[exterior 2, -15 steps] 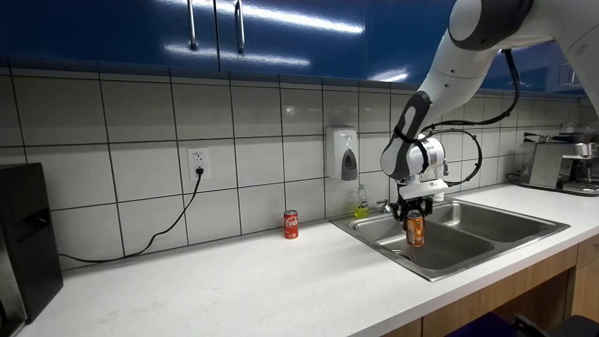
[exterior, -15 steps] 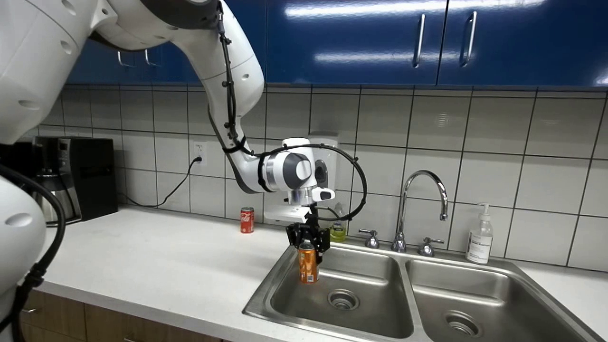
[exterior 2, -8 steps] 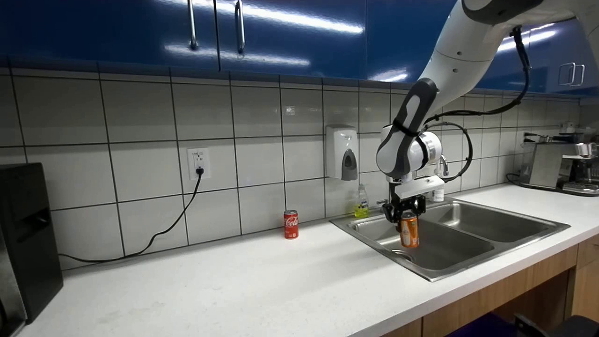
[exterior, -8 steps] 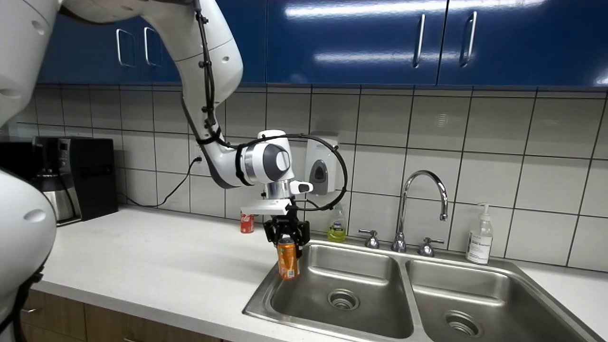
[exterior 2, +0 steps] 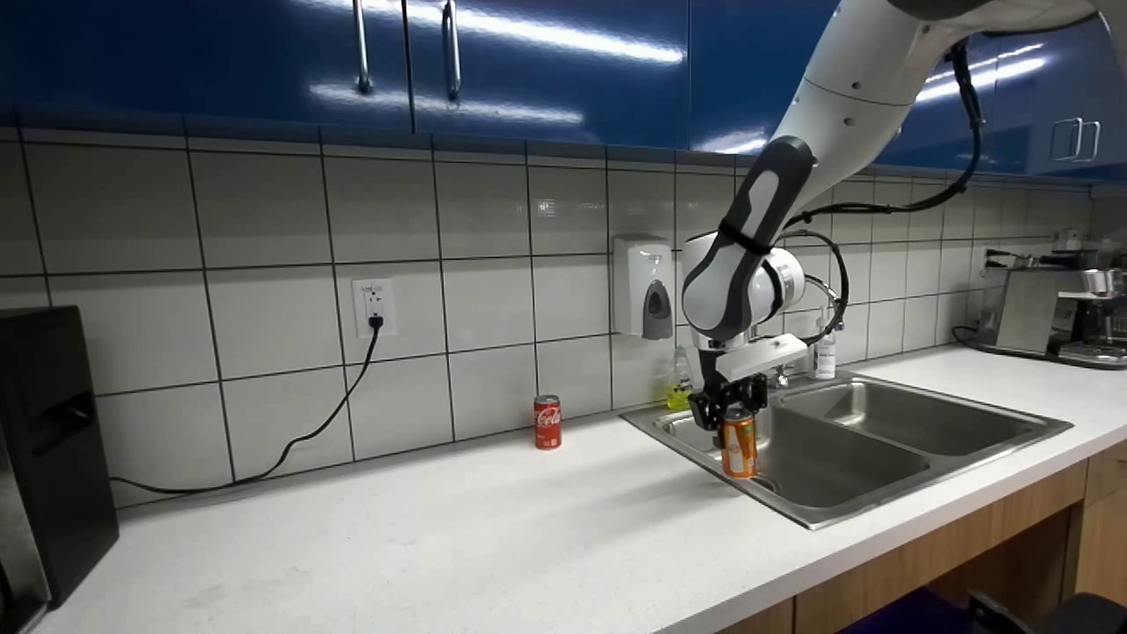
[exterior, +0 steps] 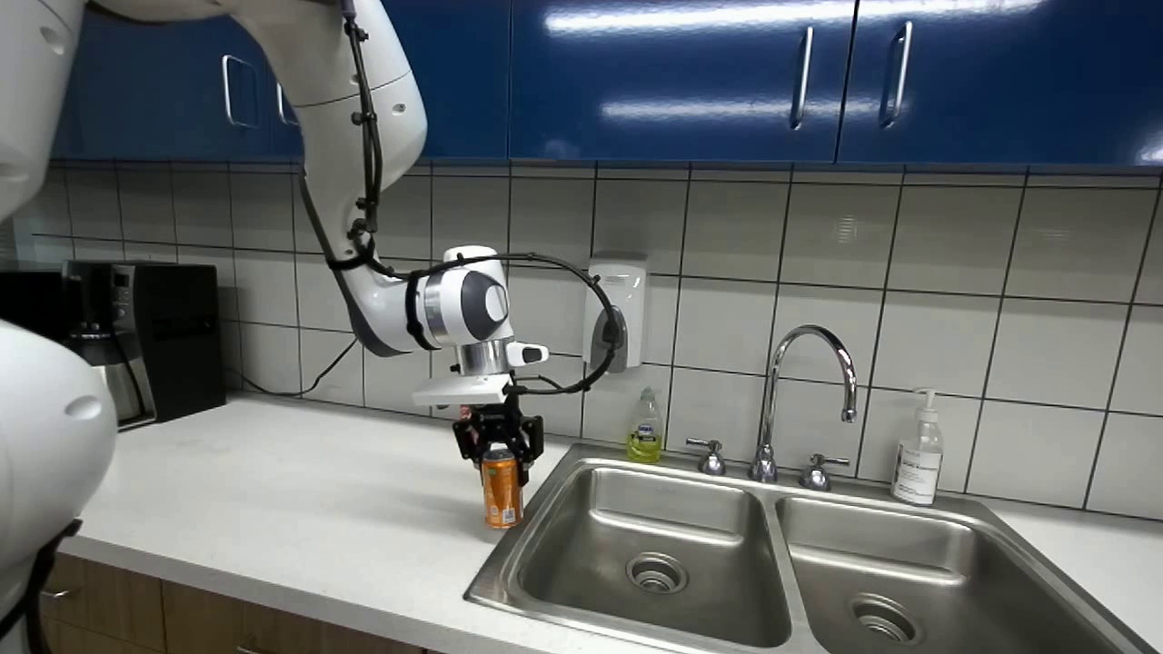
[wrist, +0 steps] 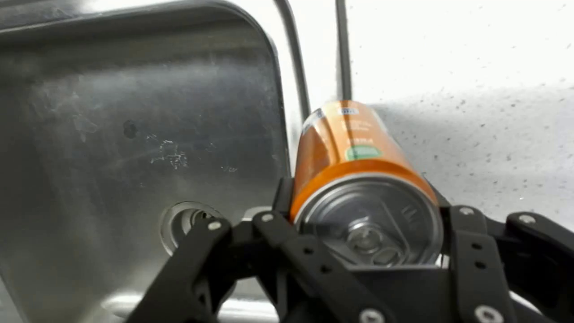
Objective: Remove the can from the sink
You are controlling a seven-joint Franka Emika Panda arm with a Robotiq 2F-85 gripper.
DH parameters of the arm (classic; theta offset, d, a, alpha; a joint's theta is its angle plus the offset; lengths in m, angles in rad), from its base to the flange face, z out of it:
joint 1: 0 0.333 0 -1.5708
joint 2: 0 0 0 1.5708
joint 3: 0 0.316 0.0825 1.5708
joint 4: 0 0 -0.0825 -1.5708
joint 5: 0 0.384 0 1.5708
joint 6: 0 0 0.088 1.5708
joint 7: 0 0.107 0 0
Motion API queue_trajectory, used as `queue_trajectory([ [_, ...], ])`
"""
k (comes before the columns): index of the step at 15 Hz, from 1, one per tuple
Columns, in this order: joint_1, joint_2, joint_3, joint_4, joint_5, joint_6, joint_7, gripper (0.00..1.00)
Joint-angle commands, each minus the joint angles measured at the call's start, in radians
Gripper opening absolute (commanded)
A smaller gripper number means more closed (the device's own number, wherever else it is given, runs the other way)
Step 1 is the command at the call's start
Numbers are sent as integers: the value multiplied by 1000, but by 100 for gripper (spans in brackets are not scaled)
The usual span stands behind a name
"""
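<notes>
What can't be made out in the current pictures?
Red can: mostly hidden by the gripper in an exterior view.
Orange can: in the wrist view, print blurred and underside hidden by its own body; contact below can't be judged.
Drain: partly covered by the gripper, wrist view.
Sink: near side partly cut off by the bottom edge, exterior view.
Pump bottle: label print too small, exterior view.

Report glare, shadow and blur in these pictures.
In both exterior views, streaky glare on the glossy blue cabinets; in the wrist view, a soft shadow on the white counter beside the slim orange metal can, whose small print looks blurred.
</notes>
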Motion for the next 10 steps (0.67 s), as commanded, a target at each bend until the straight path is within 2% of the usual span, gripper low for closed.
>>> queue_trajectory([
  [1, 19, -10, 51, 11, -24, -60, -8, 39],
  [6, 53, 17, 111, 27, -12, -89, -25, 39],
  [10, 57, 32, 142, 25, 3, -66, -49, 39],
])
